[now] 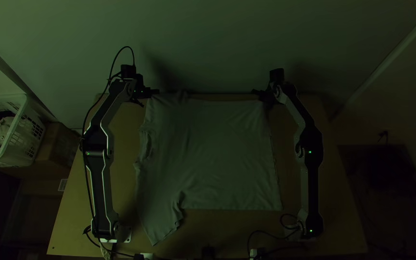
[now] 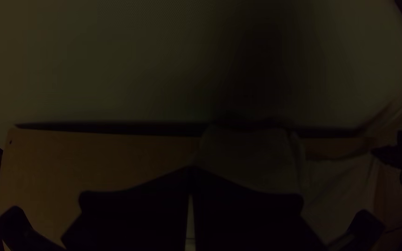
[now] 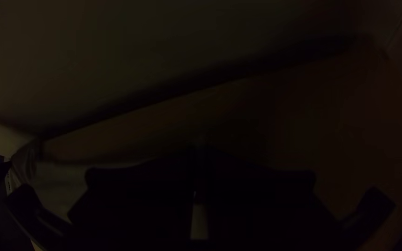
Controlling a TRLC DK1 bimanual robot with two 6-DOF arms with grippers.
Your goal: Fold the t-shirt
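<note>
My left gripper (image 1: 154,92) is at the far left corner of the grey t-shirt (image 1: 217,154), by the far sleeve. My right gripper (image 1: 262,95) is at the shirt's far right corner, where the hem ends. The shirt lies spread, collar toward the left, hem on the right, near sleeve slanting toward the table's near edge. In the left wrist view the fingers of my left gripper (image 2: 191,173) meet, with shirt cloth (image 2: 252,158) right at their tips. The right wrist view has my right gripper (image 3: 200,151) shut too, at the edge of the cloth (image 3: 63,181).
The wooden table (image 1: 227,231) ends at a pale wall (image 1: 208,43) behind the shirt. Off the table's left side stands a white basket (image 1: 22,130) with cloths inside, beside a cardboard box (image 1: 56,144). Cables (image 1: 266,233) lie along the near edge.
</note>
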